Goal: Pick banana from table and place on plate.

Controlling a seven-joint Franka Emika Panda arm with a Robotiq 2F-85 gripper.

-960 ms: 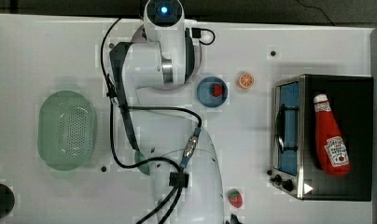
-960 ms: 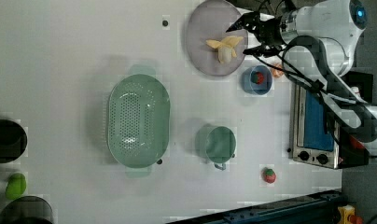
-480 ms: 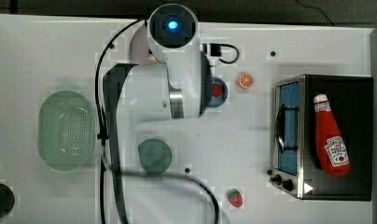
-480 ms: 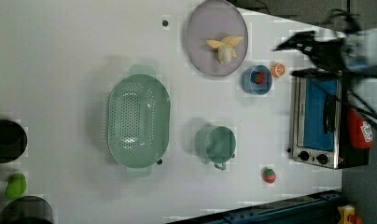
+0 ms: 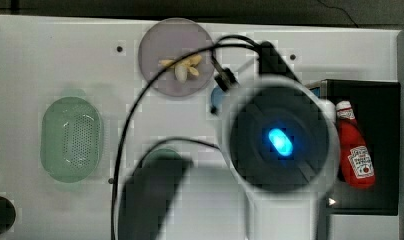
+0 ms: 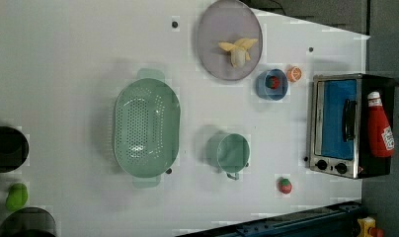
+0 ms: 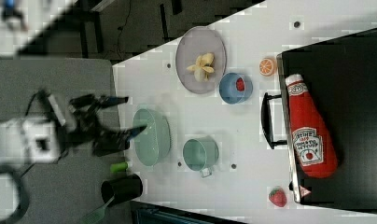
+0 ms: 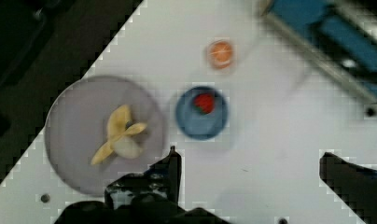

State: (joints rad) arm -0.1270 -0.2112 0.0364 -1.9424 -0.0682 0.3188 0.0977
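The banana point(image 6: 238, 50) lies on the plate point(image 6: 213, 29) near a bench point(image 6: 64, 74) edge. The pincer point(image 8: 247, 163) hangs spread wide and empty above the bench.

Hand point(image 7: 119, 120) raised, fingers wide apart.

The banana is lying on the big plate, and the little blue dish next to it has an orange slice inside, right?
Not quite. The banana does lie on the plate, but the blue dish beside it holds a red strawberry, as the left view shows. The orange slice sits on the table just past the dish.
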